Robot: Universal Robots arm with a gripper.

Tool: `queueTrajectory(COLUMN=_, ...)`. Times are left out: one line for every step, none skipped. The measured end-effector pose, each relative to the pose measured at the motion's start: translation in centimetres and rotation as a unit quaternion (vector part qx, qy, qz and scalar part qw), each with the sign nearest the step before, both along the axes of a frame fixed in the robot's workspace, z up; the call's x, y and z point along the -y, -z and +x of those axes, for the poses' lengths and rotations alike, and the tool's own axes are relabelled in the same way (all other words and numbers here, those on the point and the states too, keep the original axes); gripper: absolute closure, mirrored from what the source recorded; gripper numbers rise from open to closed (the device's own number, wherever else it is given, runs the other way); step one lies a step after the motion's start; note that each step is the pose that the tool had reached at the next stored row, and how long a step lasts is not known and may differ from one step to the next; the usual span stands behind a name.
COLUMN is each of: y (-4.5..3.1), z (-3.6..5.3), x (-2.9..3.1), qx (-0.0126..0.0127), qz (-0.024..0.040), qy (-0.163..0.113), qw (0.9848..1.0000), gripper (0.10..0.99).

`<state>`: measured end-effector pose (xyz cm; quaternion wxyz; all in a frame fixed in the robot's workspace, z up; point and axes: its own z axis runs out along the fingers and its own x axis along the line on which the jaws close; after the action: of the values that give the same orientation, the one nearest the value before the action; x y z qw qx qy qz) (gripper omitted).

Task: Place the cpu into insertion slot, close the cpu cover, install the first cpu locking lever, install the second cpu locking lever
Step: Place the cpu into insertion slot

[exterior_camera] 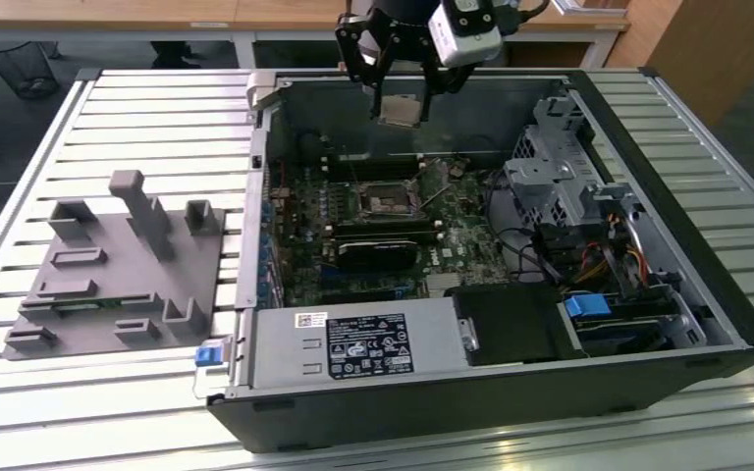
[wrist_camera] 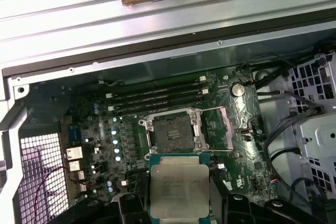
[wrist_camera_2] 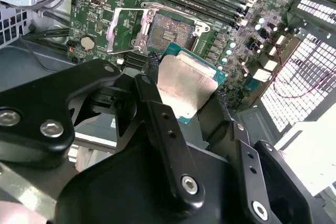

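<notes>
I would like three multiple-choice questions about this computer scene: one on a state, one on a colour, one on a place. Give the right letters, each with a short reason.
1. The insertion slot is:
A) empty
B) holding a chip
C) hidden under a fan

2. The circuit board around it is:
A) red
B) green
C) white

3. The cpu is:
A) seated in the slot
B) lying on the board beside the slot
C) held in the gripper above the board

Answers:
1 A: the slot's dark centre lies bare in both wrist views.
2 B: green shows all around the slot.
3 C: the gripper is shut on the cpu's edges, and the exterior view shows it well above the board.
</notes>
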<state>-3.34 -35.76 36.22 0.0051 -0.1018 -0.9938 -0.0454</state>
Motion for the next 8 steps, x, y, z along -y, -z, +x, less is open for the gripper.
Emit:
queueTrajectory(y=0.0, z=0.0, x=0.0, qx=0.0, qz=0.0, qy=0.001, qw=1.0, gripper=0.545)
queueTrajectory(y=0.01, z=0.0, x=0.0, qx=0.0, qz=0.0, qy=0.003, qw=1.0, gripper=0.545)
queueTrajectory(y=0.01, z=0.0, x=0.0, qx=0.0, qz=0.0, qy=0.004, qw=1.0, gripper=0.545)
queueTrajectory(y=0.01, z=0.0, x=0.0, qx=0.0, qz=0.0, qy=0.005, qw=1.0, gripper=0.545)
queueTrajectory(y=0.02, z=0.0, x=0.0, qx=0.0, qz=0.0, qy=0.007, qw=1.0, gripper=0.545)
queueTrajectory(y=0.02, z=0.0, x=0.0, qx=0.0, qz=0.0, qy=0.008, qw=1.0, gripper=0.545)
queueTrajectory(y=0.03, z=0.0, x=0.0, qx=0.0, qz=0.0, qy=0.009, qw=1.0, gripper=0.545)
queueTrajectory(y=0.03, z=0.0, x=0.0, qx=0.0, qz=0.0, qy=0.011, qw=0.9999, gripper=0.545)
